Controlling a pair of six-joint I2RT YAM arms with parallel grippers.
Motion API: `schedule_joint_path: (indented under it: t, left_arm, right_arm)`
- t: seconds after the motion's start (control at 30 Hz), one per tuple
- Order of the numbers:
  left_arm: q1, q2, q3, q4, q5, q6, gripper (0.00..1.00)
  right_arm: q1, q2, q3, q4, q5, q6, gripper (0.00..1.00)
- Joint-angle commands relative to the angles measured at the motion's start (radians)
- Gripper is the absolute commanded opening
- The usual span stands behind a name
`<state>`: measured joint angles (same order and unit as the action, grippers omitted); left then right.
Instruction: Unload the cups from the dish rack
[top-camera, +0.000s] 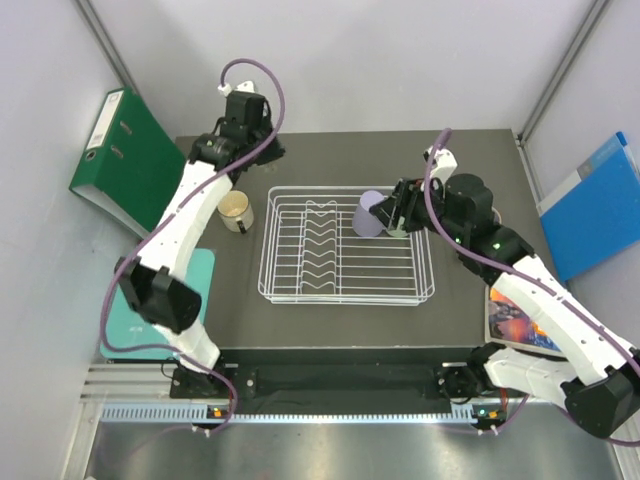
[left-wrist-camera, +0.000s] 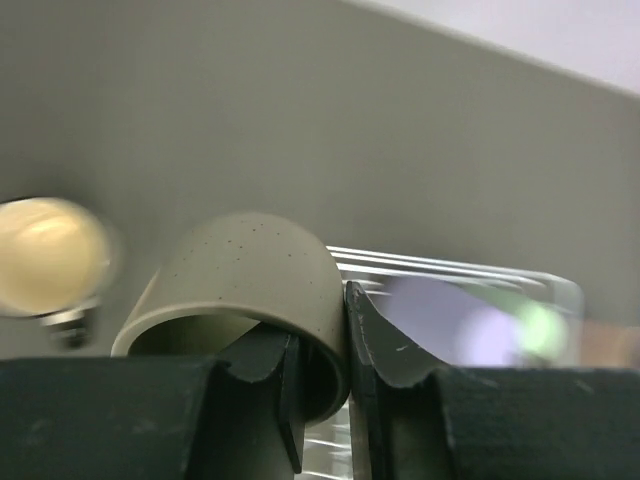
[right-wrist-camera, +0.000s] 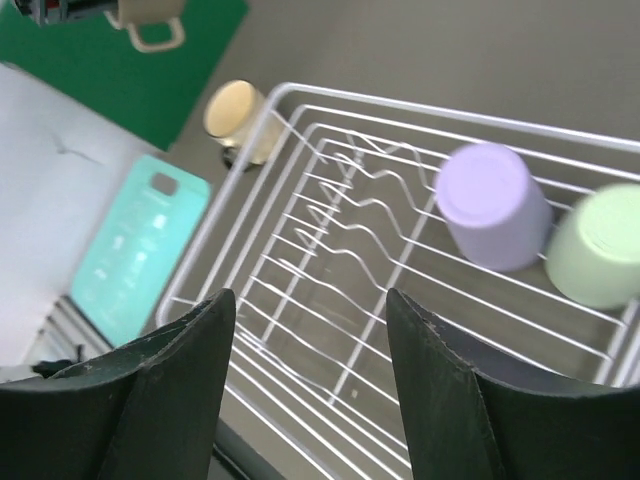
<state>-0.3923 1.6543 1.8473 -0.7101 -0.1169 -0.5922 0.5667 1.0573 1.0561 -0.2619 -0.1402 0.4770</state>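
The white wire dish rack (top-camera: 345, 245) stands mid-table. A lavender tumbler (top-camera: 370, 213) stands upside down at its far right; it also shows in the right wrist view (right-wrist-camera: 490, 205), next to a mint-green cup (right-wrist-camera: 598, 245). A cream mug (top-camera: 235, 208) sits on the table left of the rack. My left gripper (left-wrist-camera: 335, 330) is shut on the wall of the small olive-tan mug (left-wrist-camera: 250, 290), held above the table beyond the rack's far-left corner (top-camera: 258, 150). My right gripper (right-wrist-camera: 308, 300) is open and empty above the rack, just right of the tumbler (top-camera: 398, 212).
A green binder (top-camera: 125, 160) leans at the far left. A teal flat case (top-camera: 150, 310) lies on the table's near-left corner. A blue folder (top-camera: 600, 210) and a magazine (top-camera: 520, 320) lie at the right.
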Motion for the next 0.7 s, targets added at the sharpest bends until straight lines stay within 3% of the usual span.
schedule_joint_path:
  t: [0.0, 0.4, 0.67]
  left_arm:
    - [0.128, 0.12, 0.101, -0.224, -0.193, 0.12, 0.0]
    - [0.371, 0.251, 0.063, -0.163, -0.21, 0.098, 0.0]
    - [0.481, 0.361, 0.018, -0.15, -0.135, 0.088, 0.0]
  right_arm:
    - [-0.001, -0.043, 0.036, -0.094, 0.087, -0.06, 0.61]
    - [0.001, -0.086, -0.01, -0.122, 0.079, -0.081, 0.61]
    - [-0.001, -0.051, 0.002, -0.115, 0.079, -0.101, 0.6]
